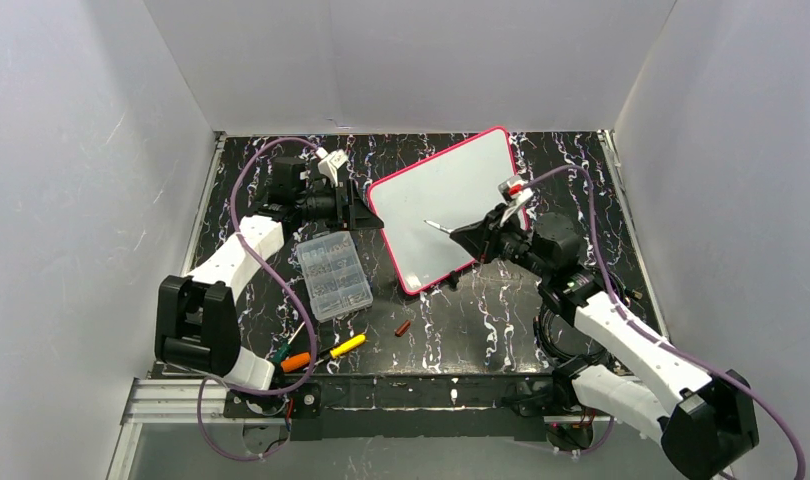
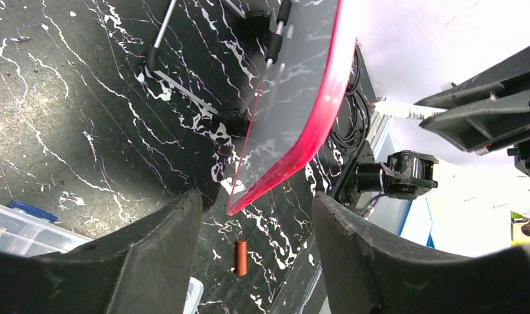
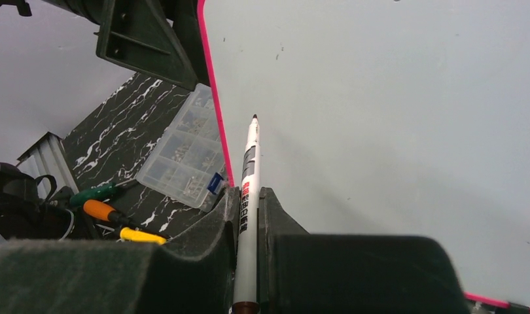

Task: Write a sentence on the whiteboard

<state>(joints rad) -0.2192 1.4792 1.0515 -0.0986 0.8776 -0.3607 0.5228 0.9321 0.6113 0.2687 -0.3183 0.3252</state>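
Note:
The whiteboard (image 1: 436, 195), white with a pink-red rim, stands tilted on the black marbled table; its face (image 3: 380, 98) looks blank, and no sentence is in view on it. My right gripper (image 1: 473, 236) (image 3: 248, 196) is shut on a white marker (image 3: 250, 163), whose dark tip (image 1: 430, 224) points at the board's face close to its left rim. My left gripper (image 1: 358, 208) (image 2: 256, 203) hovers at the board's left corner, seen edge-on as a red rim (image 2: 315, 124). Its jaws stand apart, and neither fingertip touches the corner that shows in the gap.
A clear organizer box (image 1: 333, 274) (image 3: 180, 154) lies left of the board. A brown-red marker cap (image 1: 402, 328) (image 2: 241, 257) lies on the table in front. Yellow (image 1: 346, 346), orange (image 1: 296, 361) and green (image 1: 279, 350) screwdrivers lie near the front edge. A wire stand (image 2: 184, 91) props the board from behind.

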